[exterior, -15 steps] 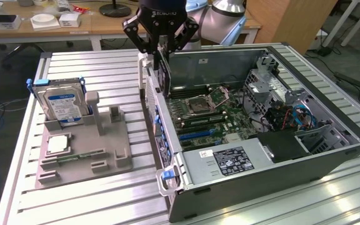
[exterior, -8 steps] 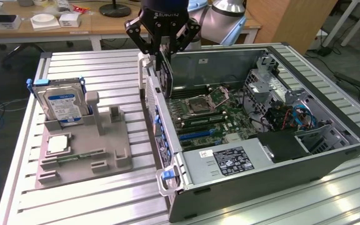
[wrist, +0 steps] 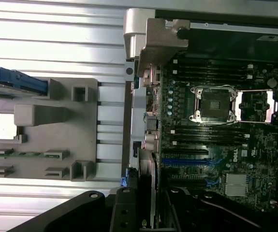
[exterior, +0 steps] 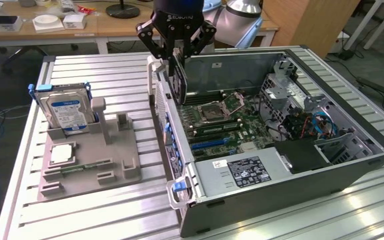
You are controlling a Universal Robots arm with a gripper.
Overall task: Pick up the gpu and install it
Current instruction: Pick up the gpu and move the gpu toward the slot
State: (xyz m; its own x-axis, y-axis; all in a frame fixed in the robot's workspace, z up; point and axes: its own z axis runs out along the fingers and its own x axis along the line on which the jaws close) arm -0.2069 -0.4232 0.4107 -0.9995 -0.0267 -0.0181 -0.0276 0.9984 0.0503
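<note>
1. Fingers (exterior: pixel 192 47) are closed on the upper edge of the gpu (exterior: pixel 178 82). It hangs from them on edge, dark face upright, clear of everything beneath it.
2. The pick-up looks done. The gpu is nowhere on the grey holder (exterior: pixel 112 165) that sits on the counter (exterior: pixel 98 215), and the holder's upright posts beside the hard drive (exterior: pixel 65 112) stand empty.
3. The card is in the air at the rear wall of the open computer case (exterior: pixel 279 200), on the side facing the holder. Its lower edge is about level with the top of that wall.
4. From the wrist view, the gpu (wrist: pixel 147 193) is seen edge-on between the fingers (wrist: pixel 124 212), roughly in line with the case's rear edge.
5. Installing is not done. The card is not touching the motherboard (exterior: pixel 225 125), and the blue slots (exterior: pixel 209 142) lie bare and lower down inside the case.
6. I'd put it at about halfway: lifted and brought to the case, but not seated.
</note>
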